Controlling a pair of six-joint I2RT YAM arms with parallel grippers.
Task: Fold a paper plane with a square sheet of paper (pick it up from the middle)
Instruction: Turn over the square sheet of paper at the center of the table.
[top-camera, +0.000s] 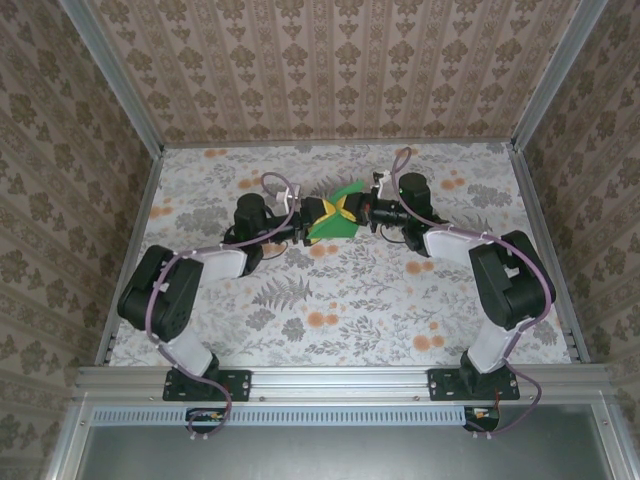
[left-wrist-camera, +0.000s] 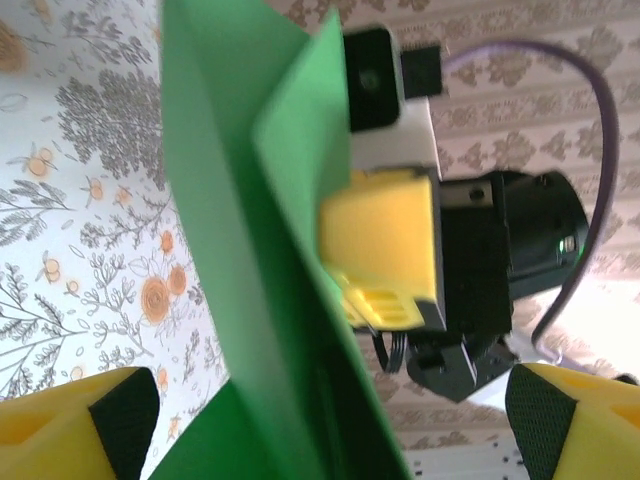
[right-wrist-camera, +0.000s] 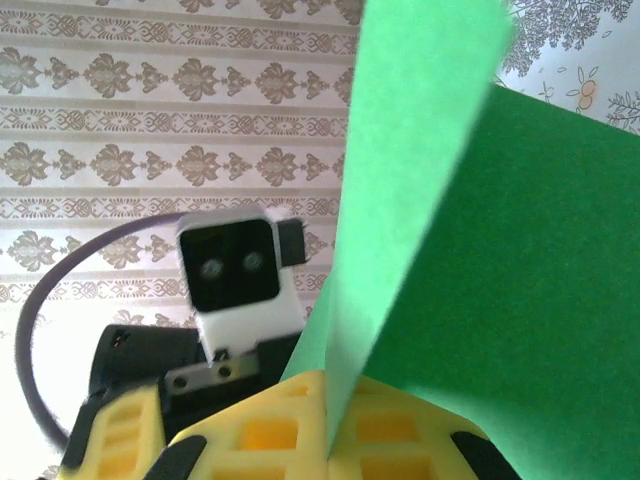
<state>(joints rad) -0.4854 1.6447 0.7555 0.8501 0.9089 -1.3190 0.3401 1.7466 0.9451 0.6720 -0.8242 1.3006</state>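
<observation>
Mid-air over the floral table (top-camera: 300, 320), your right gripper (top-camera: 353, 210) pinches the partly folded green sheet of paper (top-camera: 347, 192); your left gripper (top-camera: 328, 213) stands spread wide, one finger on either side of the sheet.

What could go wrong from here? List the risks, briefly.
1. The right pincer alone clamps the green sheet; the left pincer stands open around it, so the sheet could pivot or slip.
2. The two pincers sit close together; closing the left one could catch the wrong layer or bump the right.
</observation>
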